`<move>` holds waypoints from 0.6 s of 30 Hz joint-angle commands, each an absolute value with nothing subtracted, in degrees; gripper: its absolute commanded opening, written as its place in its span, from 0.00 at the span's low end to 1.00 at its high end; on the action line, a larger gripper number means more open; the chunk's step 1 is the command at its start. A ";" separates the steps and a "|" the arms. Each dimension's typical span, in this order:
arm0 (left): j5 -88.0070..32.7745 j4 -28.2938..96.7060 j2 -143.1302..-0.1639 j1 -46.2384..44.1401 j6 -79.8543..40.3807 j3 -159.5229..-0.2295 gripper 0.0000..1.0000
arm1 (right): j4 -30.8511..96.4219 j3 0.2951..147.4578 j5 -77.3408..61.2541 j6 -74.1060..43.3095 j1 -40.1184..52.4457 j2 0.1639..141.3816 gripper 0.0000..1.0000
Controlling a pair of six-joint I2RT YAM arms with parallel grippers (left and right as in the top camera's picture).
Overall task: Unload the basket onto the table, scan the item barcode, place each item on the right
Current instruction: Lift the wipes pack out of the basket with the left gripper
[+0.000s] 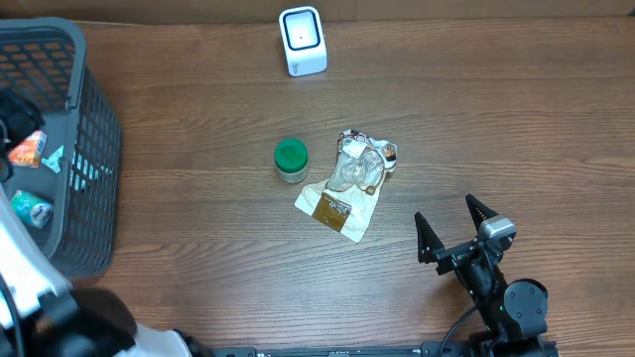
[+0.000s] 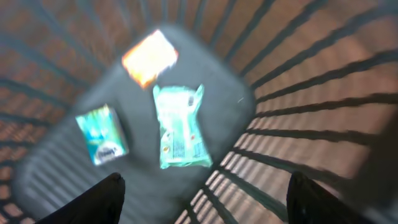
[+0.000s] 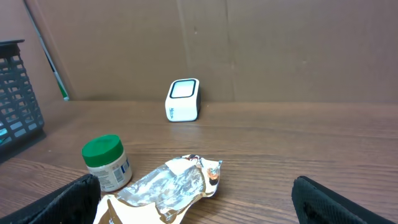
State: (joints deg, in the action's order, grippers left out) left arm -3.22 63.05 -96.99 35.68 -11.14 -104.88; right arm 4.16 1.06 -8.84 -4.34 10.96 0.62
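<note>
Even, warm light across the wooden surface (image 1: 496, 119), shadows soft and short. Left wrist view is badly motion-blurred: basket (image 2: 311, 99) bars and the teal packet (image 2: 180, 127) smear. Right wrist view is sharp, the foil wrapper (image 3: 171, 186) glinting.

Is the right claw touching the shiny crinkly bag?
Apart. The overhead view shows a strip of bare table between the right gripper and the crinkly bag. The gripper's open jaws hold nothing.
</note>
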 commanded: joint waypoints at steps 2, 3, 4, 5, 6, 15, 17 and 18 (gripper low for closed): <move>-2.46 62.48 -104.99 36.80 -12.38 -103.83 0.67 | 3.97 0.47 -9.10 -4.67 11.29 0.16 1.00; -2.46 62.06 -106.52 36.84 -12.38 -103.83 0.68 | 3.97 0.47 -9.10 -4.64 11.29 0.16 1.00; -2.44 61.49 -107.83 36.84 -12.34 -103.83 0.68 | 3.97 0.47 -9.10 -4.64 11.29 0.16 1.00; -2.52 60.97 -109.01 36.84 -12.23 -103.81 0.68 | 3.97 0.47 -9.10 -4.64 11.29 0.16 1.00; -2.63 60.18 -110.32 36.82 -11.81 -103.83 0.68 | 3.97 0.47 -9.10 -4.64 11.29 0.16 1.00; -6.39 59.99 -122.89 36.73 -8.60 -103.55 0.68 | 3.97 0.47 -9.10 -4.64 11.29 0.16 1.00; -6.00 60.25 -125.16 36.99 -9.15 -103.55 0.67 | 3.97 0.47 -9.10 -4.67 11.29 0.16 1.00; -5.96 60.36 -125.93 37.04 -9.19 -103.55 0.67 | 3.97 0.47 -9.10 -4.64 11.29 0.16 1.00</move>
State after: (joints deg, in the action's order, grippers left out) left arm -5.37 59.96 -122.23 36.53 -10.02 -103.90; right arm 4.19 1.06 -8.84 -4.32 10.96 0.62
